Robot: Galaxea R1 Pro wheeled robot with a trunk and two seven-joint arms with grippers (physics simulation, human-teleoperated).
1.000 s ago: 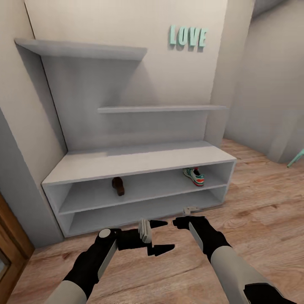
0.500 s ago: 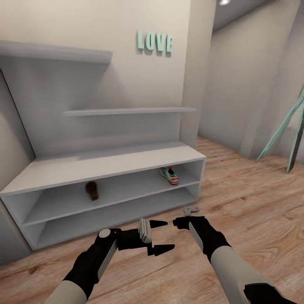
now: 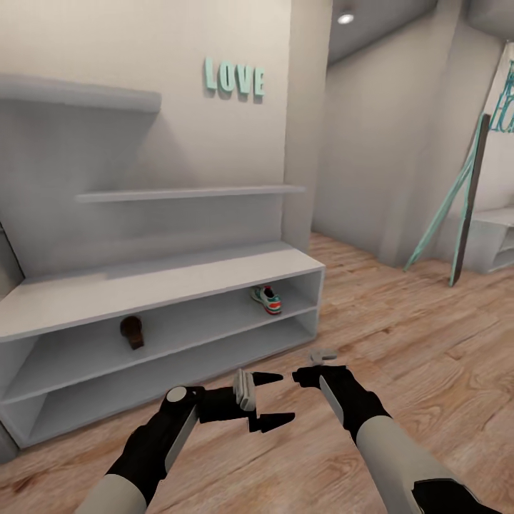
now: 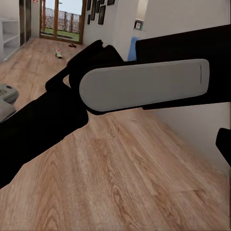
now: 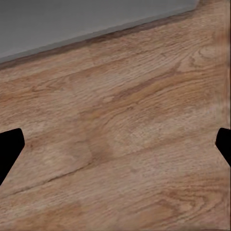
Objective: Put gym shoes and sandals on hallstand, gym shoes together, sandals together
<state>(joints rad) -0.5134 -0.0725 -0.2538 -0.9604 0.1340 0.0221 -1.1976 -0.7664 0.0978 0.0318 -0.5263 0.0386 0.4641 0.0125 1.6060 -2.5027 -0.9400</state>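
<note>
White hallstand (image 3: 164, 285): low, wide unit against the wall at the head view's left, with a flat top, two open shelf levels, and two stepped wall shelves above.

Upper open level, contents:
- One gym shoe (image 3: 267, 299), white with green stripes and a red-orange heel, near the right end of the level.
- One sandal (image 3: 132, 332), dark brown, left of centre and well apart from the gym shoe.

Lower open level: nothing discernible in it.

Corridor floor (image 3: 400, 357): light brown wood-plank laminate with visible grain, running from the hallstand's base to the right and back into a side passage.

Left gripper (image 3: 273, 400): black fingers spread apart, holding nothing, hovering over the floor in front of the hallstand.

Right gripper (image 3: 314, 365): near the left one, above the floor just before the hallstand's lower right corner. In the right wrist view its two fingertips (image 5: 9, 147) sit at opposite edges with bare planks between, so it is wide apart and empty.

Surroundings: teal "LOVE" lettering (image 3: 234, 78) on the wall above the shelves; a teal and dark leaning frame (image 3: 457, 207) far right; small, distant objects (image 4: 58, 52) on the floor, seen in the left wrist view, too small to identify.
</note>
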